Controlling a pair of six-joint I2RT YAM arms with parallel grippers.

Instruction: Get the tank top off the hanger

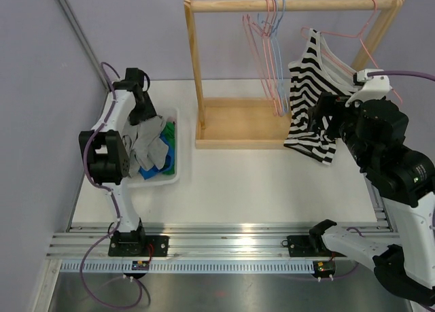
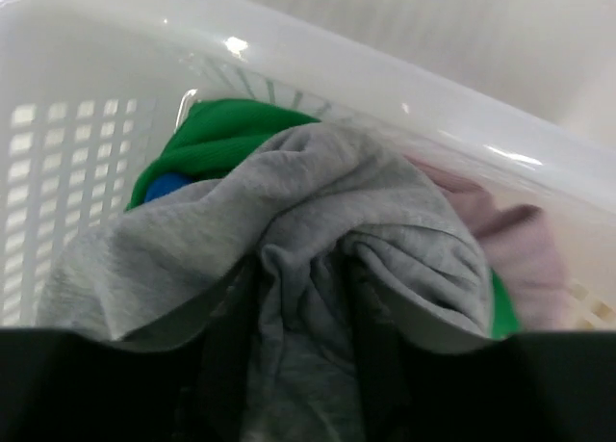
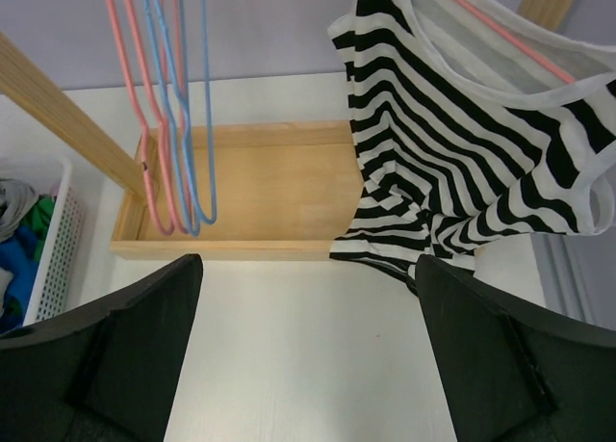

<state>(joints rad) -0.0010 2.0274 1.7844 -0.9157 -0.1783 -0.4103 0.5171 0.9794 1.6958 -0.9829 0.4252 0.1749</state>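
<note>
1. Table (image 1: 272,183): white top, seen from above, with both arm bases mounted at its 6 o'clock edge.
2. Rack (image 1: 197,67): wooden, with a top rail and a tray base, set at 12 o'clock on the table.
3. Right arm (image 1: 387,149): black and white, raised at 3 o'clock, with its wrist close to the rack.
4. Left arm (image 1: 105,149): bent over the 9 o'clock side of the table.
5. Tank top (image 1: 309,101): black and white stripes, hung on a hanger at the 3 o'clock end of the rail. The lower hem is bunched just above the table by the tray corner.
6. Basket (image 1: 173,179): white plastic with slotted walls, placed at 9 o'clock. Green cloth (image 1: 168,139) and blue cloth (image 1: 149,170) are held inside.
7. Grey garment (image 2: 318,230): heaped on top of the basket contents and bunched up between the left fingers.
8. Hanger (image 1: 363,43): pink wire, threaded through the tank top.
9. Spare hangers (image 1: 272,54): pink and blue, hung bare at mid-rail.
10. Right gripper (image 3: 308,269): jaws spread wide with nothing held, pointed at the tray from 6 o'clock, the tank top at its 2 o'clock.
11. Left gripper (image 1: 145,122): lowered over the basket with grey fabric around it. Whether the fabric is gripped cannot be told.
</note>
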